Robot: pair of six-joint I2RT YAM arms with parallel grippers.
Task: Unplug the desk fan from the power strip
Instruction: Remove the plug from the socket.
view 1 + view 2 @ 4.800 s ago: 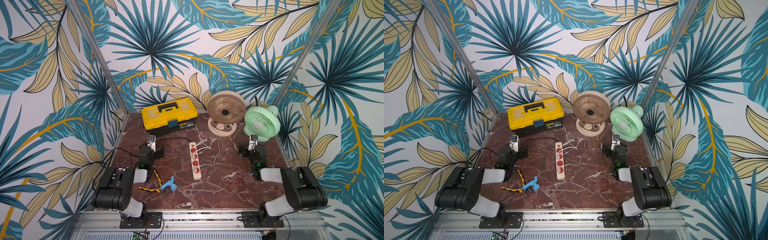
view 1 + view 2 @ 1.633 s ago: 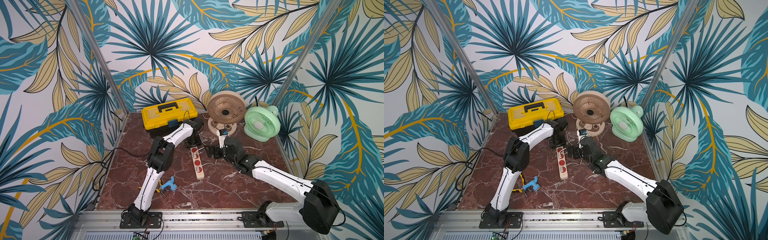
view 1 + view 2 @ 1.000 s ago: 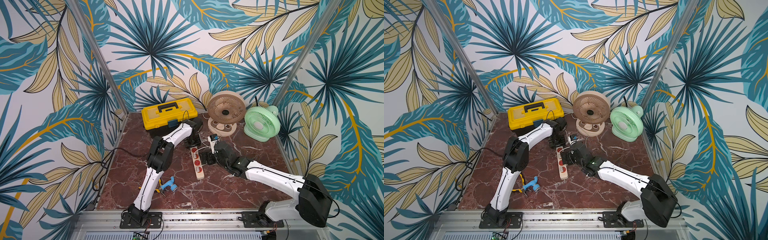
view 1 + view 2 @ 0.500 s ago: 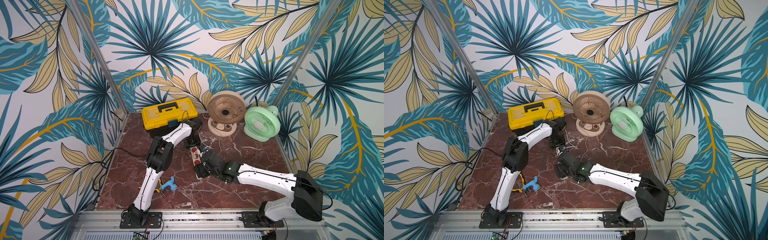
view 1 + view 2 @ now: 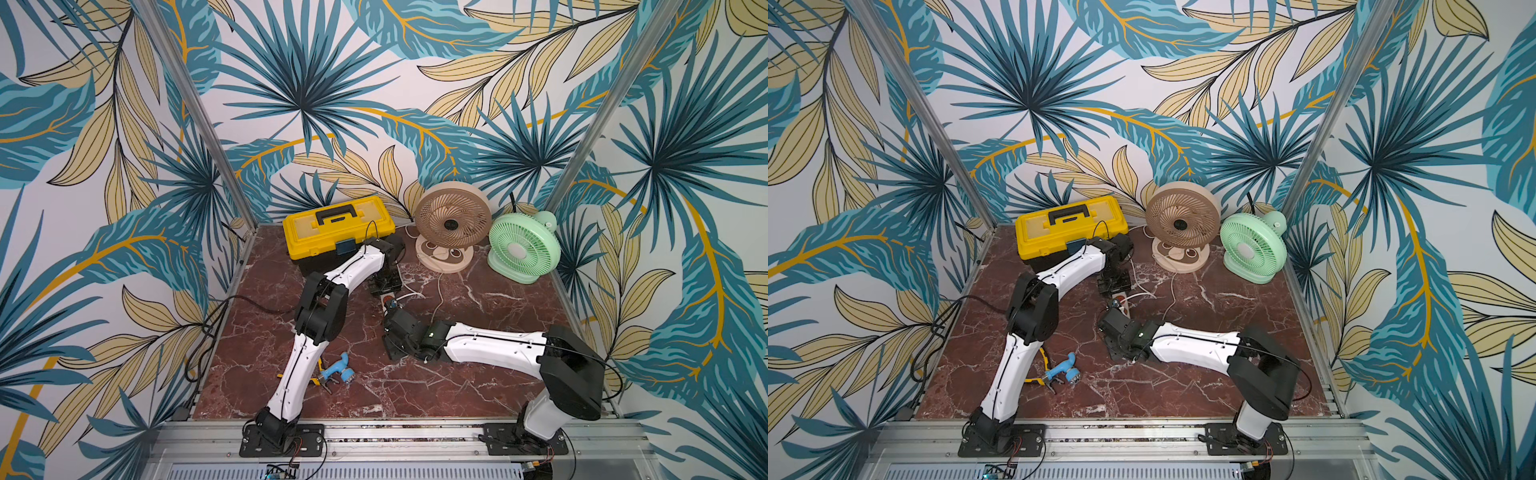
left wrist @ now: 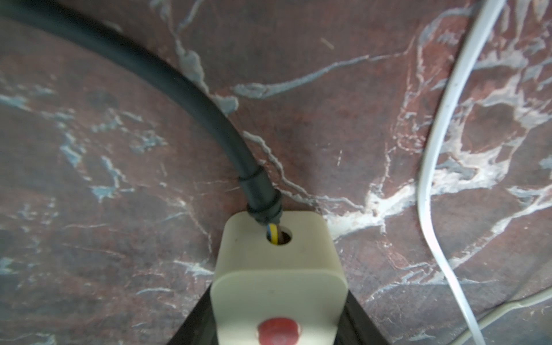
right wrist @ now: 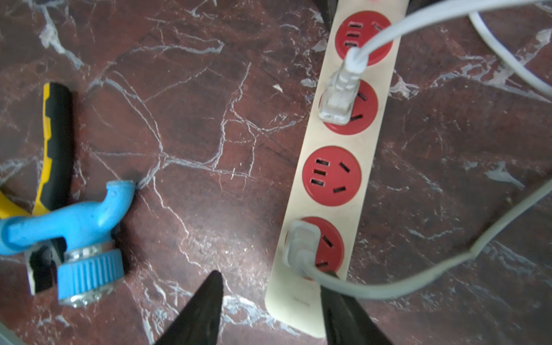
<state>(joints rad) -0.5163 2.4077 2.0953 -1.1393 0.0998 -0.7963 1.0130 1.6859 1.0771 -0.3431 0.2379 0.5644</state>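
Observation:
The cream power strip (image 7: 340, 139) lies on the marble floor, mostly hidden under both arms in the top views. My left gripper (image 6: 277, 328) is shut on its far end by the red button (image 6: 277, 330), where the black cable (image 6: 179, 86) enters. My right gripper (image 7: 270, 279) hangs over the near end with its jaws apart: one finger (image 7: 209, 301) is off the strip's side, the other over the grey-white plug's cord. That plug (image 7: 300, 239) sits in the nearest socket, and a white plug (image 7: 339, 95) sits two sockets further on. A beige fan (image 5: 453, 216) and a green fan (image 5: 521, 245) stand at the back.
A yellow toolbox (image 5: 338, 228) stands at the back left. A blue tap fitting (image 7: 74, 221) and yellow-handled pliers (image 7: 56, 134) lie left of the strip. White cords (image 5: 440, 286) trail from the strip toward the fans. Walls enclose three sides.
My right arm has swung from beside the strip's middle toward its near end and now hangs above it, and its jaws have narrowed. The left gripper has stayed on the far end.

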